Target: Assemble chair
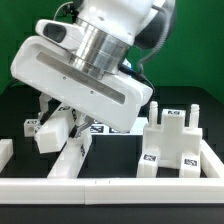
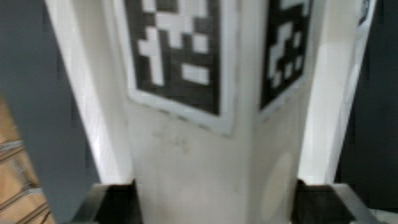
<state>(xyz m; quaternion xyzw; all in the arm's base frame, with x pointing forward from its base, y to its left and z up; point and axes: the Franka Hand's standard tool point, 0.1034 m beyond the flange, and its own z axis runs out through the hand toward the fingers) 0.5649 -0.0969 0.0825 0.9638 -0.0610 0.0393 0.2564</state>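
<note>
My gripper hangs over the exterior view's left half, shut on a long white chair part with black-and-white tags. That part tilts down toward the front rail. In the wrist view the same white part fills the picture. Its two tagged faces run away from the camera, and both dark fingers press against its sides at my gripper. A second chair part, blocky with two upright pegs and tags, stands on the black table at the exterior view's right, apart from the gripper.
A low white rail runs along the table's front edge, and another runs up the exterior view's right side. A small white piece sits at the far left. The arm's large wrist hides the table's middle.
</note>
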